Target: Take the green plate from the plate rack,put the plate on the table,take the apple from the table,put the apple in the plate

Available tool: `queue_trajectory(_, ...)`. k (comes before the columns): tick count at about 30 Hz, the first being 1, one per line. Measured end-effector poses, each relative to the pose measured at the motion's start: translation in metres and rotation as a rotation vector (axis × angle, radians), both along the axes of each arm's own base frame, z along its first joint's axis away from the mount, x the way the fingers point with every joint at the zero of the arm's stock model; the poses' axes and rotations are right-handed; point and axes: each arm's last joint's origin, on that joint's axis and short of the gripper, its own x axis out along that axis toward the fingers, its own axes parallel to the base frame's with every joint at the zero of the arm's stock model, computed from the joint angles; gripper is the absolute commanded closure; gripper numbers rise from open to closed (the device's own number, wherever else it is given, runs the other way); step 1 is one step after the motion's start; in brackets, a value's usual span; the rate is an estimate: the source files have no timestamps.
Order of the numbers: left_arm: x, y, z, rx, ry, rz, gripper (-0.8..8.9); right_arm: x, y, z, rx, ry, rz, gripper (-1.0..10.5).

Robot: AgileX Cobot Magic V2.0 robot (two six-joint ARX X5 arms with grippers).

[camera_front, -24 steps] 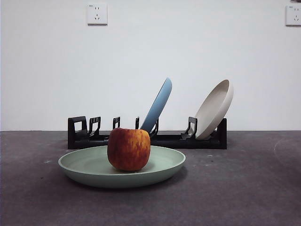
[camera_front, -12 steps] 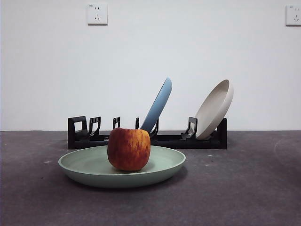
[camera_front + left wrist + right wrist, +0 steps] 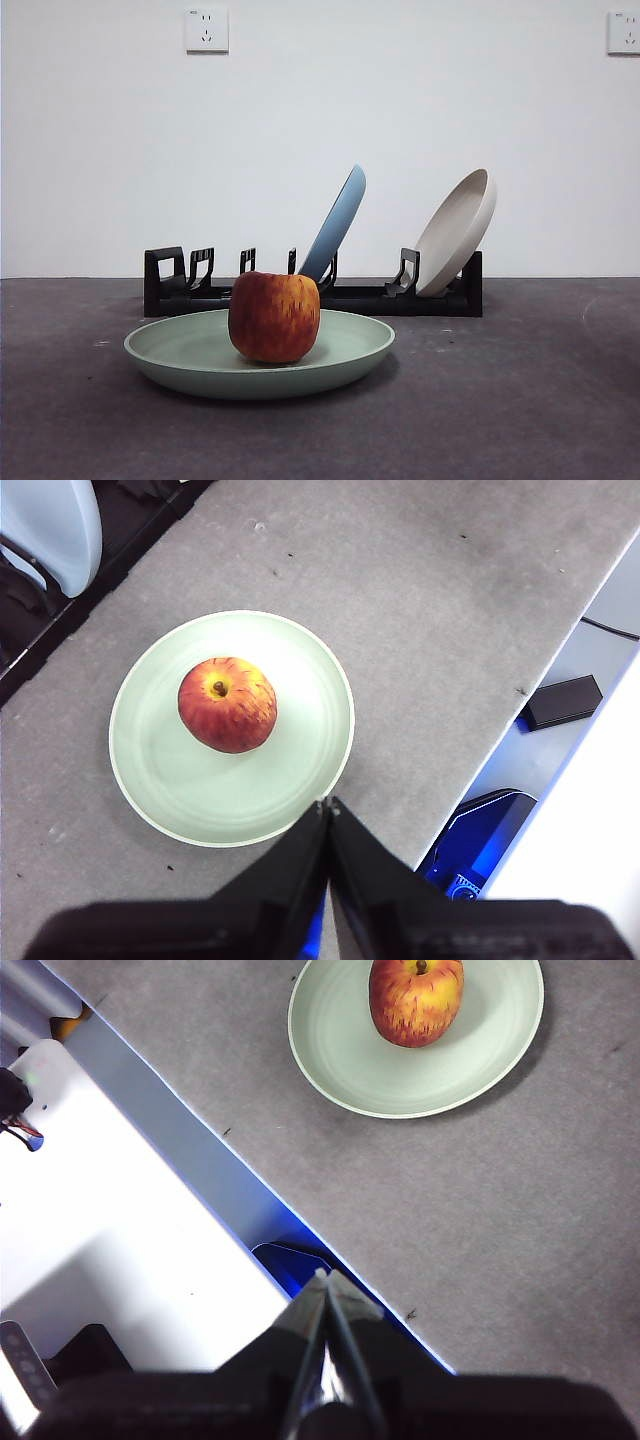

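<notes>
The green plate lies flat on the dark grey table in front of the black plate rack. The red apple stands in the plate, stem up. It also shows in the left wrist view and the right wrist view, inside the plate. My left gripper is shut and empty, high above the plate's near rim. My right gripper is shut and empty, high over the table's edge, away from the plate. Neither gripper shows in the front view.
A light blue plate and a beige plate lean in the rack. The table's front edge drops off to the floor, where a black box lies. A white surface lies beside the table.
</notes>
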Motion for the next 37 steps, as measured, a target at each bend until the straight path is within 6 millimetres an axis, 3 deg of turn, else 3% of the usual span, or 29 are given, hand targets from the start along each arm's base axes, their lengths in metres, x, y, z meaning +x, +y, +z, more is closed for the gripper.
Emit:
queue_trajectory(9, 0.005, 0.008, 0.01, -0.062, -0.092, 0.026, 8.16, 0.0, 0.0, 0.0, 0.0, 0.0, 0.0, 9.4)
queue_trajectory(14, 0.019, 0.039, 0.041, -0.322, -0.382, 0.084, 8.16, 0.0, 0.0, 0.0, 0.001, -0.001, 0.0, 9.4)
queue_trajectory(18, 0.024, 0.074, 0.041, -0.496, -0.611, 0.142, 8.16, 0.0, 0.0, 0.0, 0.001, -0.001, 0.0, 9.4)
queue_trajectory(23, 0.015, 0.114, -0.001, -0.54, -0.828, 0.307, 8.16, 0.0, 0.0, 0.0, 0.001, -0.001, 0.0, 9.4)
queue_trajectory(27, 0.003, 0.134, -0.047, -0.484, -0.856, 0.416, 8.16, 0.0, 0.0, 0.0, 0.0, 0.0, 0.0, 9.4)
queue_trajectory(33, -0.006, 0.15, -0.106, -0.411, -0.845, 0.534, 8.16, 0.0, 0.0, 0.0, 0.001, -0.001, 0.0, 9.4)
queue_trajectory(37, -0.011, 0.155, -0.134, -0.405, -0.84, 0.586, 8.16, 0.0, 0.0, 0.0, 0.001, -0.001, 0.0, 9.4)
